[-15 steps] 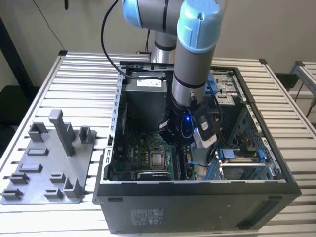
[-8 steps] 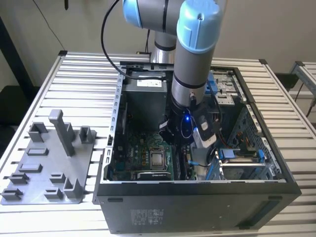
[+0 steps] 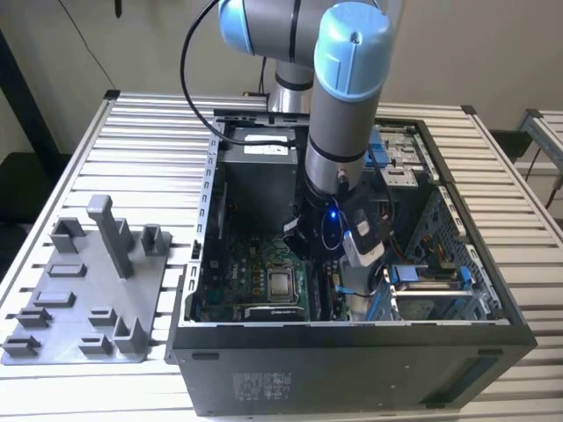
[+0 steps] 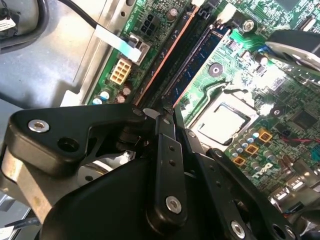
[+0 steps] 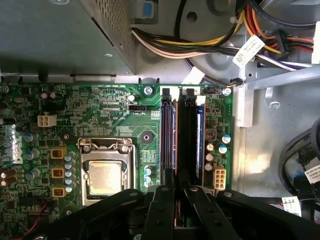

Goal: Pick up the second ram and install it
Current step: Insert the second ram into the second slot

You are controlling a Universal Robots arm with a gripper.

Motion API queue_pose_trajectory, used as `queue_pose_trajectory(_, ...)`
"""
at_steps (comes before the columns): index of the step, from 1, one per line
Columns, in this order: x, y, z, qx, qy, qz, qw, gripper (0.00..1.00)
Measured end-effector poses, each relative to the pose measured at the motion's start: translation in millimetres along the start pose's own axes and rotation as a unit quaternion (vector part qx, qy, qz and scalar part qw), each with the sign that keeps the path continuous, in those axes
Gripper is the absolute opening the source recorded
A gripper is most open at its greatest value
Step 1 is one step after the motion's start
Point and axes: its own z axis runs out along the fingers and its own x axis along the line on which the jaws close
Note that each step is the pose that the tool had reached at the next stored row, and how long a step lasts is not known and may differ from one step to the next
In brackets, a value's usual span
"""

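Lowered into the open computer case (image 3: 352,352), directly over the motherboard (image 5: 100,110). Gripper (image 5: 178,189) clenched close at the memory slots (image 5: 180,135) beside the processor socket (image 5: 104,177); whether grasping the second ram, impossible to tell.

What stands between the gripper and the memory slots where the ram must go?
Nothing visible does. The gripper hangs right above the memory slots, and nothing crosses the gap between them in both wrist views.

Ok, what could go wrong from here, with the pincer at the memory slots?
The pincer sits at one end of the narrow memory slots; slight misalignment could press on the wrong slot or its latch. The white connector and capacitors stand right beside, so a sideways drift could knock them.
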Motion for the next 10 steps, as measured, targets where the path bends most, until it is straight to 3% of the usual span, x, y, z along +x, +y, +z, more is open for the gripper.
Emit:
queue_pose_trajectory(9, 0.0, 0.0, 0.2, 0.0000, 0.0000, 0.000, 1.0000, 0.15)
queue_pose_trajectory(10, 0.0, 0.0, 0.3, 0.0000, 0.0000, 0.000, 1.0000, 0.22)
